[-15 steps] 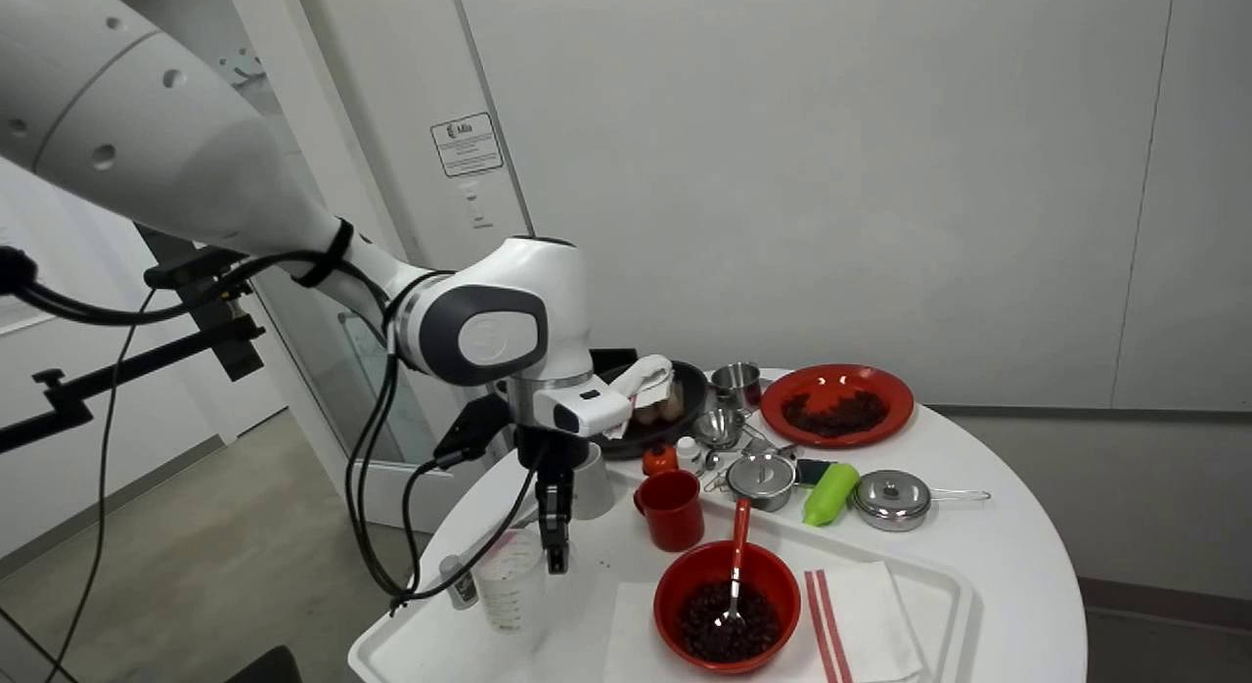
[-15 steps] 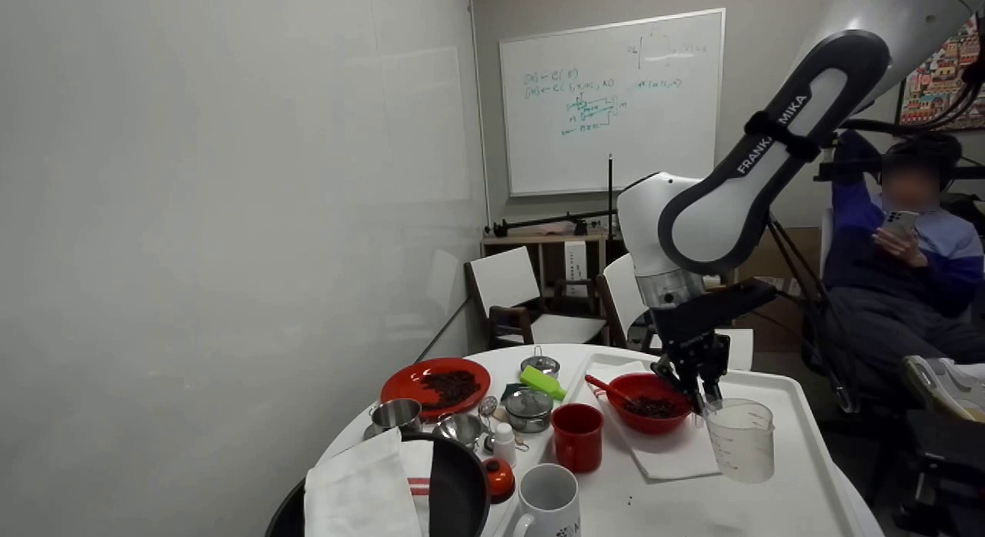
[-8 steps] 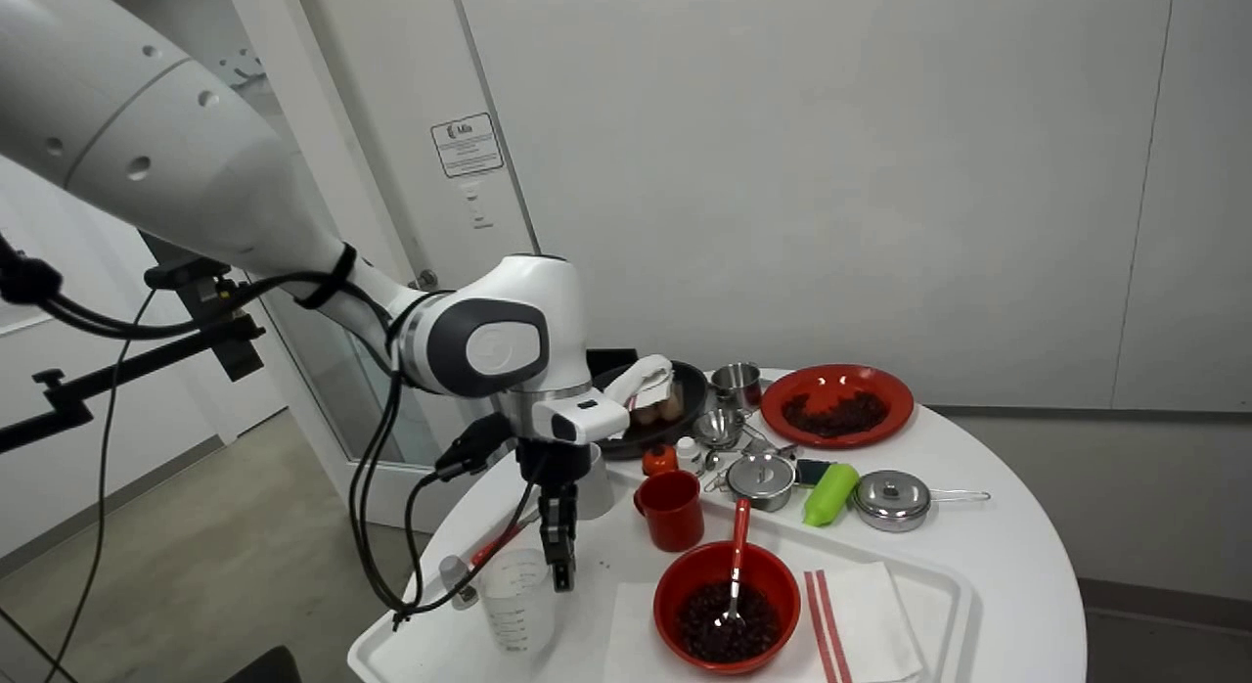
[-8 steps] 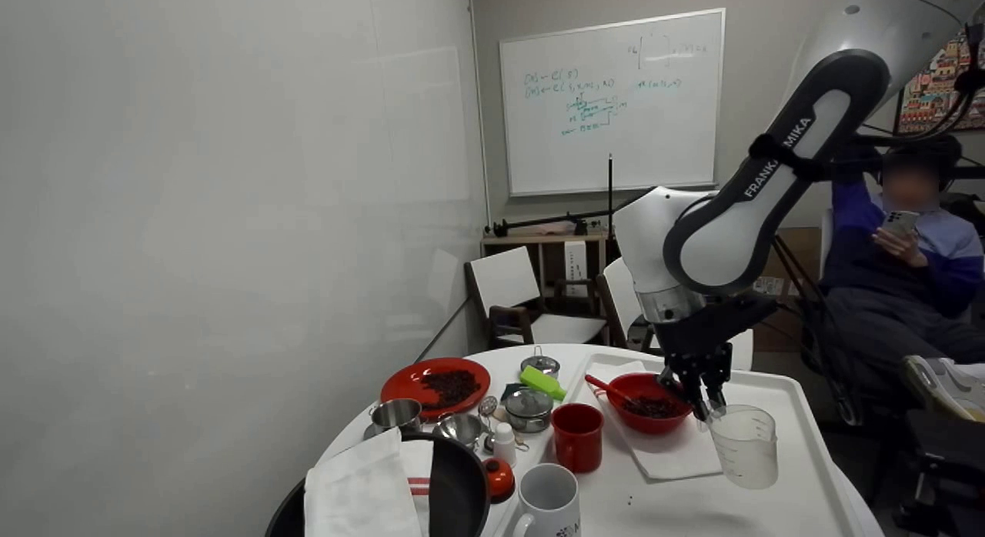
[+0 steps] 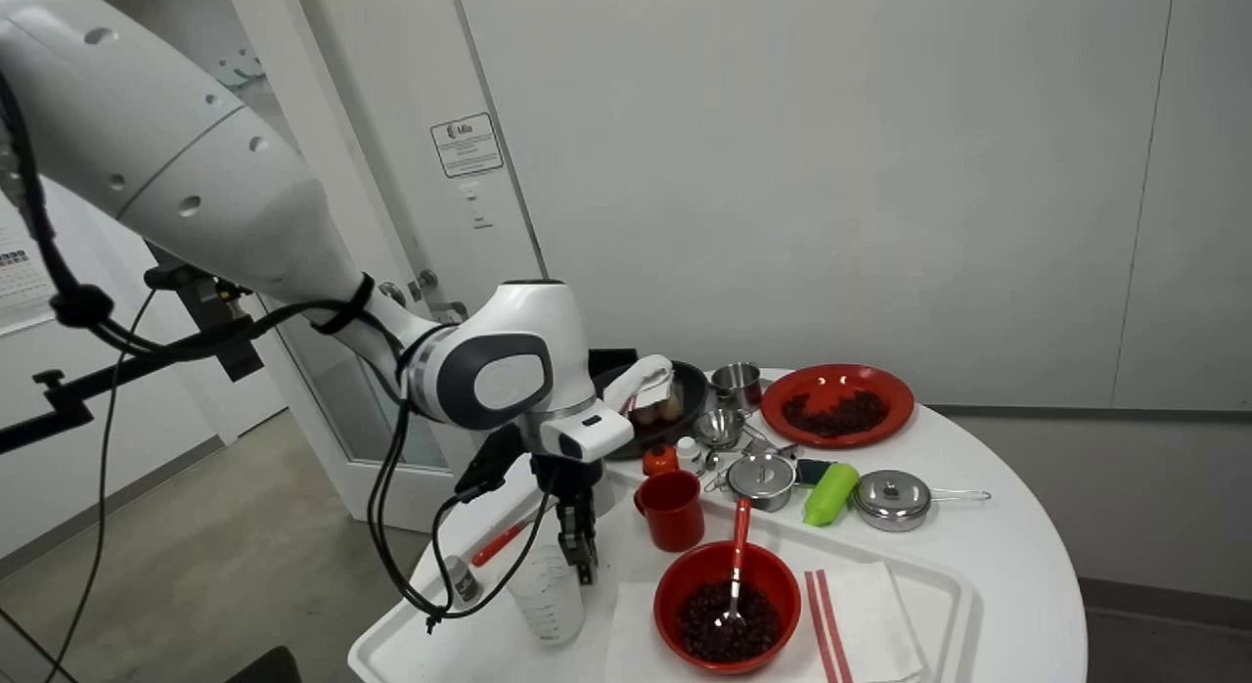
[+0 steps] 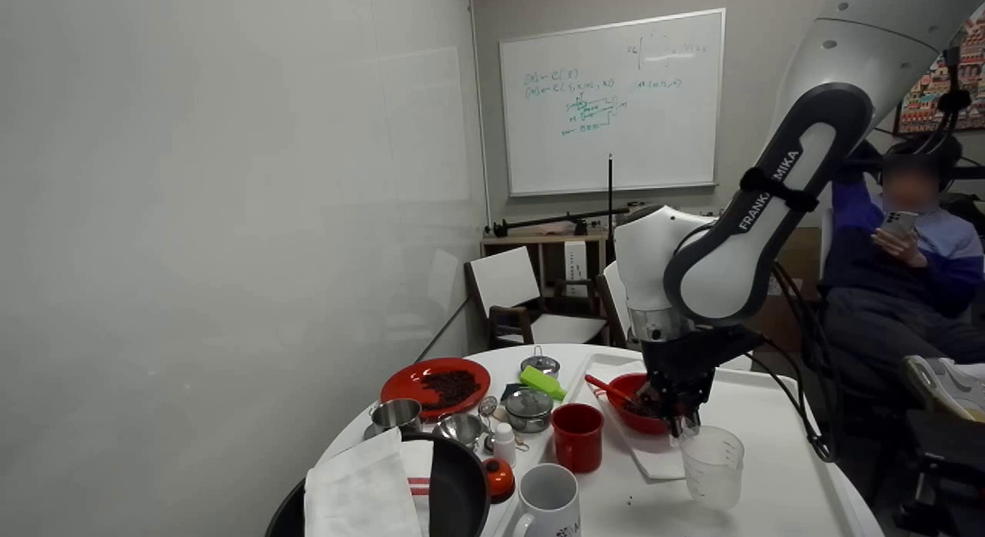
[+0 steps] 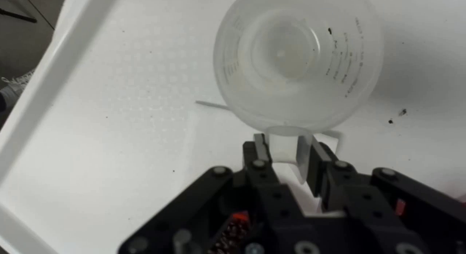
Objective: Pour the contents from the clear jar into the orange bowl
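Observation:
The clear jar (image 5: 548, 597) has measuring marks and a side handle; it also shows in an exterior view (image 6: 712, 468). My gripper (image 7: 287, 141) is shut on the jar's handle. In the wrist view the jar (image 7: 287, 54) looks empty but for a few dark specks. It is upright or slightly tilted, low over the white tray; I cannot tell if it touches. The orange-red bowl (image 5: 675, 590) stands beside it, holding dark beans (image 5: 704, 629) and a red-handled spoon (image 5: 740, 536). In an exterior view my gripper (image 6: 683, 425) partly hides the bowl (image 6: 635, 421).
The white tray (image 5: 411, 654) lies on a round table. A red mug (image 5: 673, 512), white mug (image 6: 548, 495), napkin (image 5: 866, 614), shaker (image 5: 462, 577) and red-handled utensil (image 5: 501, 543) are near. Behind are small pots (image 5: 892, 499), a black pan (image 6: 460, 483) and red plate (image 5: 782, 409).
My gripper and the held jar have moved down and toward the bowl's side, rightward in an exterior view and leftward in an exterior view. The bowl and other objects have not moved.

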Robot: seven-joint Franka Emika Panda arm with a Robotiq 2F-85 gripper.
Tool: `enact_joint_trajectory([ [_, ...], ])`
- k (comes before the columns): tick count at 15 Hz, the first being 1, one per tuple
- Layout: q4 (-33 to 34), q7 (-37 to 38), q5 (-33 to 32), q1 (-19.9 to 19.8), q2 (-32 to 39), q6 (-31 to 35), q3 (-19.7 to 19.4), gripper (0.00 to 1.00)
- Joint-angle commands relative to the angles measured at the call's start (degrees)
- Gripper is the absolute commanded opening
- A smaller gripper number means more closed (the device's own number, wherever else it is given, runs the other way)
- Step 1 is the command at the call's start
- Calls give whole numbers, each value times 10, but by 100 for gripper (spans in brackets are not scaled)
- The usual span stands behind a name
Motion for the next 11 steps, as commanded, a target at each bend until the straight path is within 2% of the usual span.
enact_joint_trajectory([
  [1, 9, 5, 31, 12, 29, 39, -3, 10],
  [2, 12, 2, 41, 12, 35, 42, -1, 12],
  [3, 14, -5, 55, 9, 42, 44, 3, 52],
  [5, 18, -10, 75, 9, 52, 47, 6, 60],
  [8, 21, -15, 102, 7, 58, 38, 11, 81],
  [9, 11, -10, 88, 16, 50, 39, -1, 65],
  [11, 13, -10, 95, 16, 53, 39, 1, 78],
])
